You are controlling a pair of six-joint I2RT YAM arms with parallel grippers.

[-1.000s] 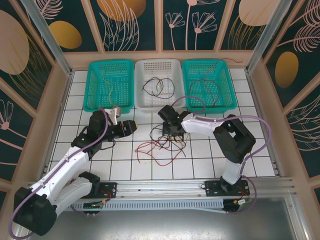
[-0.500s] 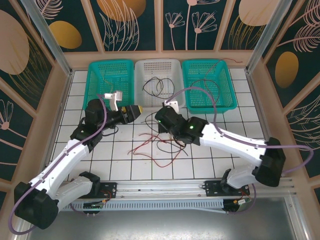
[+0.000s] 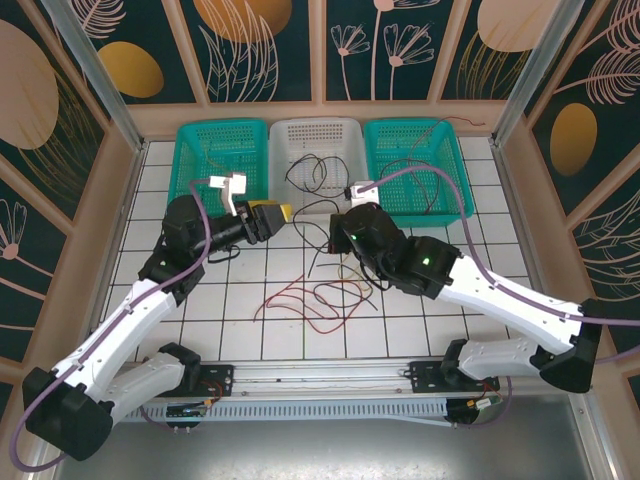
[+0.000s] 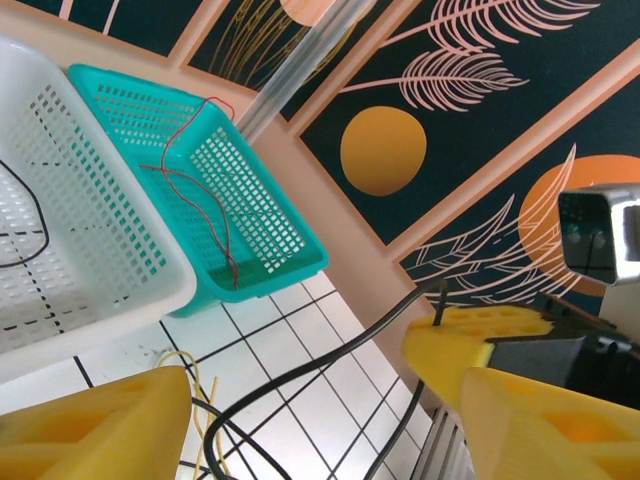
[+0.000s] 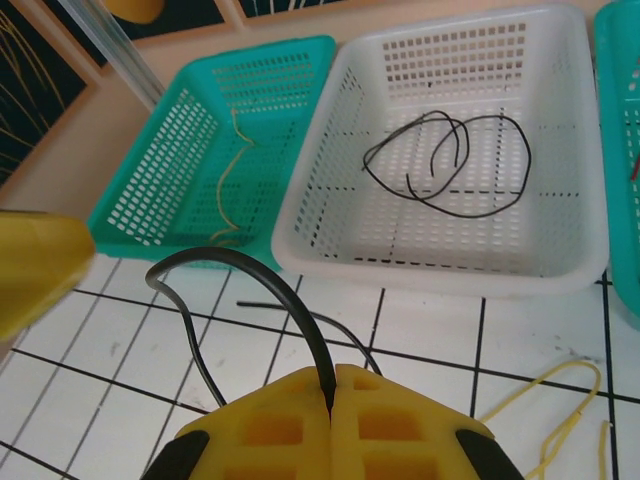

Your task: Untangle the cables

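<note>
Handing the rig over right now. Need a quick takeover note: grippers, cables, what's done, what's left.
Left gripper: open; the held black cable runs between its fingers, ungripped.
Right gripper: shut on the held black cable.
Done: yellow cable in left teal basket, black loop in white basket, red cable in right teal basket.
Left: red tangle on the tiles, loose yellow wire nearby, plus the held one.

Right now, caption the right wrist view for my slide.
Right tool shut on a black cable, facing the white basket that holds a second black cable.
</note>
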